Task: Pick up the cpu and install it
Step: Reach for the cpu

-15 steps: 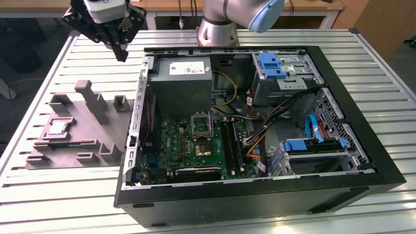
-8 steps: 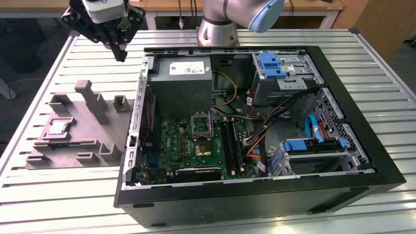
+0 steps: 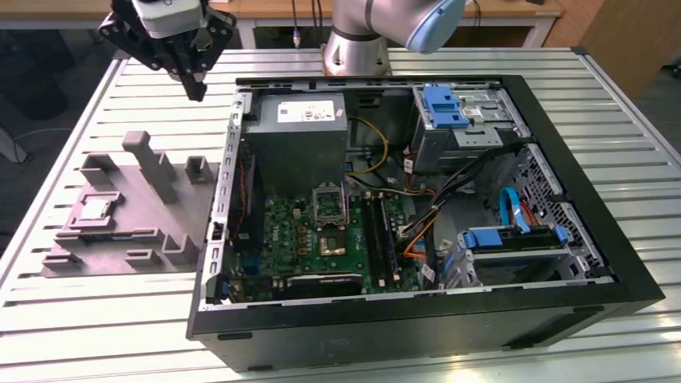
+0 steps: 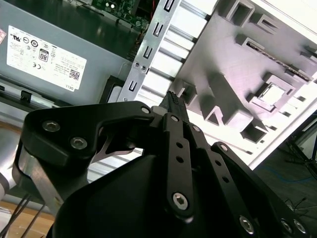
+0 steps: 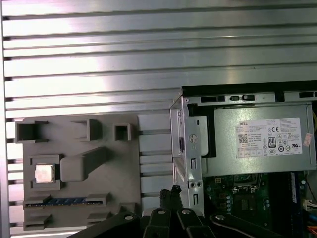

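The gripper (image 3: 197,89) is hanging at the upper left of the exterior view, over the slatted table (image 3: 64,319) and just off the far corner of the open computer case (image 3: 426,327). In both wrist views its jaws are showing as pressed together, tips meeting, and they are pinching nothing.

The cpu (image 3: 94,209) is lying flat in a square pocket of the grey tray (image 3: 117,239) at the exterior view's left, beside the case and well apart from the gripper. In the first wrist view it (image 5: 44,173) is showing as a pale square seated in that pocket.

Inside the case, the green board (image 3: 309,239) is lying with its silver socket frame (image 3: 330,203) near the middle of the exterior view.

The chip is looking light, thin and stiff, with a smooth metal top that is likely slippery and an underside that is probably delicate. Two opposite edges are seeming the safest place to take hold, though the pocket walls are leaving little room around them.
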`<action>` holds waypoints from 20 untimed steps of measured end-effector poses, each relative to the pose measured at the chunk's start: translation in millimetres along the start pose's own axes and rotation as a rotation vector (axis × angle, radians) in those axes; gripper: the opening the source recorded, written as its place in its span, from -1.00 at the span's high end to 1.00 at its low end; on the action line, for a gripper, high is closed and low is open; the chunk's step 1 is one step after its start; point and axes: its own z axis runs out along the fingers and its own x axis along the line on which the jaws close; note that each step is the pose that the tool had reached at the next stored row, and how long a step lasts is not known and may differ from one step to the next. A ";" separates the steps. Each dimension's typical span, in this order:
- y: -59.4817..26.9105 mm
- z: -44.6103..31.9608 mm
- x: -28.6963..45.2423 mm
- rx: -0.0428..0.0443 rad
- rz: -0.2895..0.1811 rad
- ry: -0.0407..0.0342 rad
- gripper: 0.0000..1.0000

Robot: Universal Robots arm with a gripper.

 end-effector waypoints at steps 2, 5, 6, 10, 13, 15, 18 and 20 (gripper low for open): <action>0.0 0.0 0.5 0.0001 0.000 0.0000 0.79; -0.1 0.0 1.2 0.0000 0.000 0.0000 0.79; -0.1 0.0 1.4 0.0000 0.000 0.0000 0.79; -0.2 0.0 2.4 0.0001 0.000 0.0000 0.79; -0.2 0.0 3.2 0.0000 0.000 0.0000 0.79; -0.3 -0.1 3.7 0.0001 0.000 0.0000 0.79; -0.3 -0.1 4.7 0.0000 0.000 0.0000 0.79; -0.4 -0.1 5.4 0.0000 0.000 0.0000 0.79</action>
